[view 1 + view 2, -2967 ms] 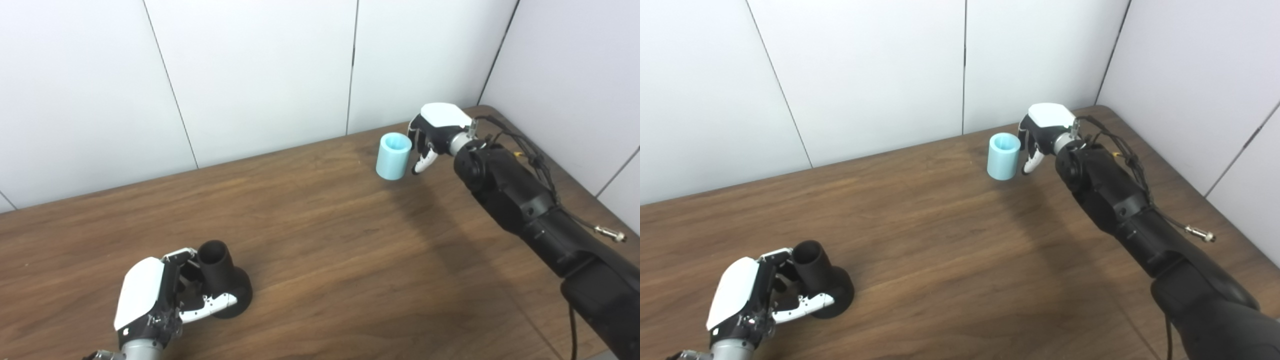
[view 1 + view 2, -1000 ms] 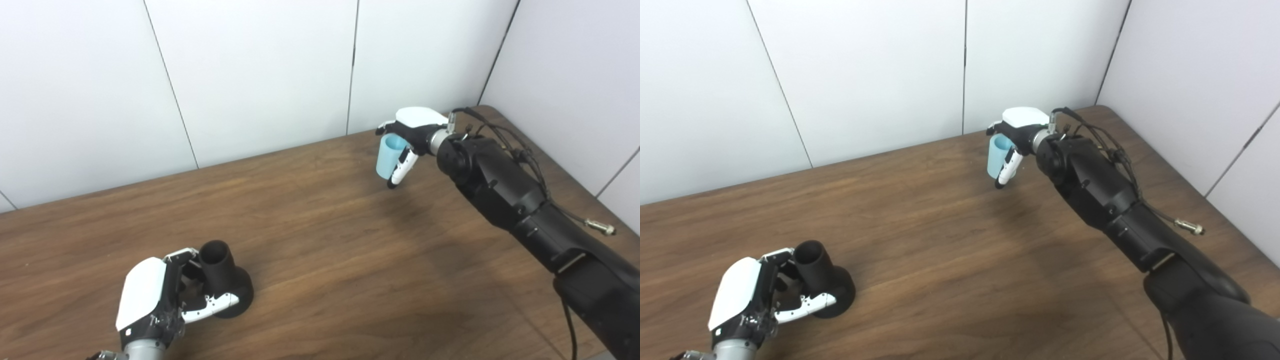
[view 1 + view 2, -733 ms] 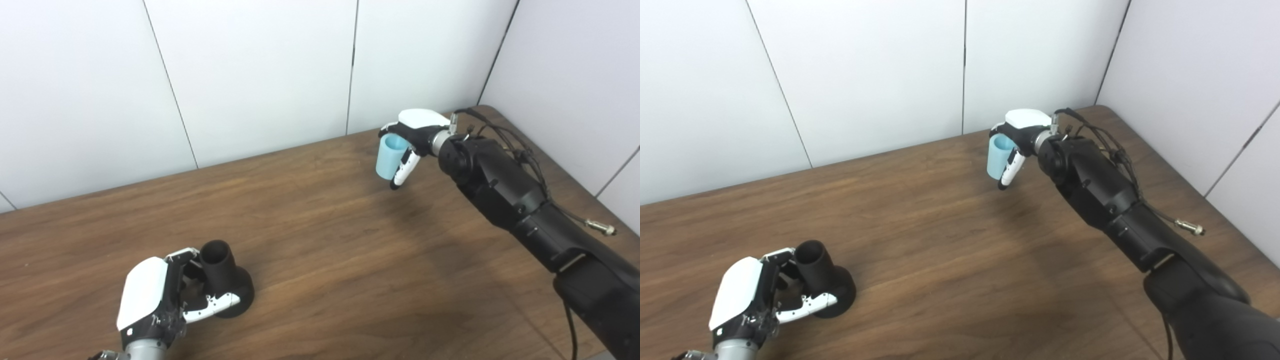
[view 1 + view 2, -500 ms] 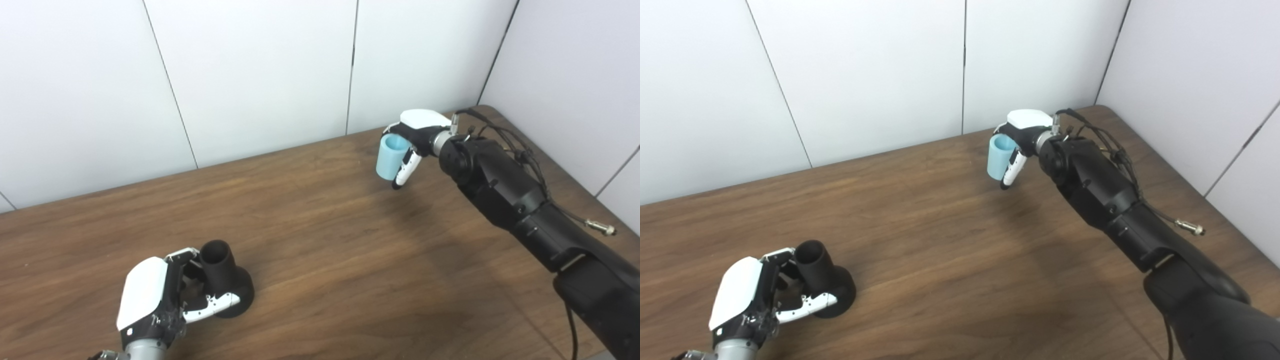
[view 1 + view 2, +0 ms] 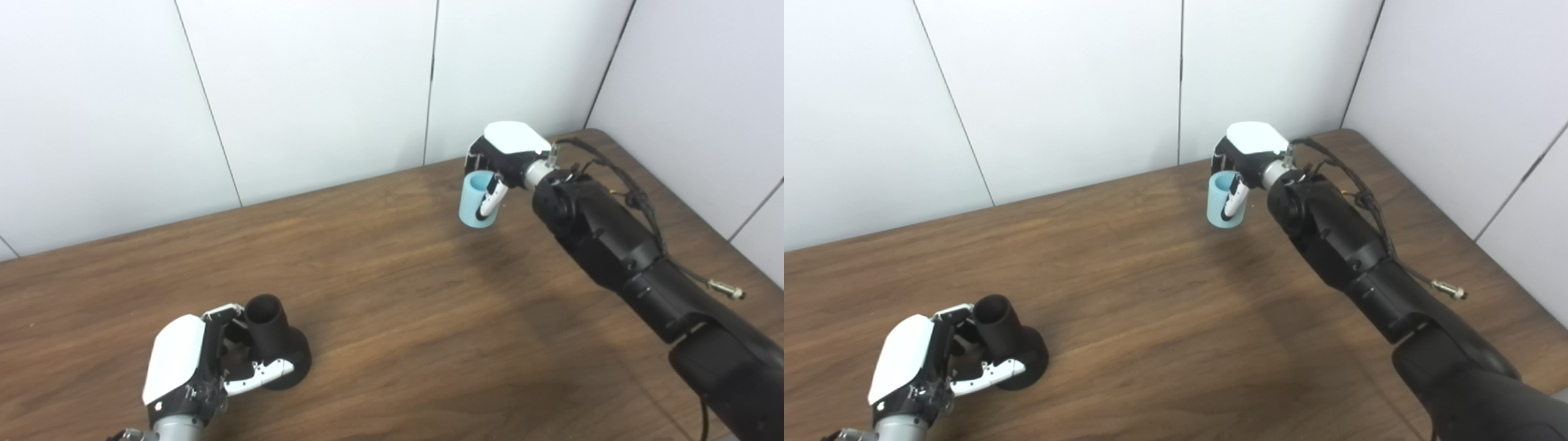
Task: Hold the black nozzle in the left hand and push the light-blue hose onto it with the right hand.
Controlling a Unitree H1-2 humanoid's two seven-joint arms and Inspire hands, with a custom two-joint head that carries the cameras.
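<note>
The black nozzle (image 5: 269, 334) stands upright on its wide base near the table's front left. My left hand (image 5: 190, 361) is wrapped round it, fingers behind the neck and thumb against the base. The light-blue hose (image 5: 470, 211), a short open tube, is upright near the back of the table, a little right of centre. My right hand (image 5: 505, 150) is shut on it from above and behind, with the thumb across its front. I cannot tell whether the hose is off the table. The two hands are far apart.
The brown wooden table (image 5: 398, 318) meets white wall panels at the back and right, and its rounded corner lies just behind the right hand. A cable with a metal plug (image 5: 726, 289) hangs off my right forearm.
My right hand went from beside the hose to closed round it, its thumb now across the front. The hose shifted slightly left and nearer. The left hand and nozzle have not moved.
</note>
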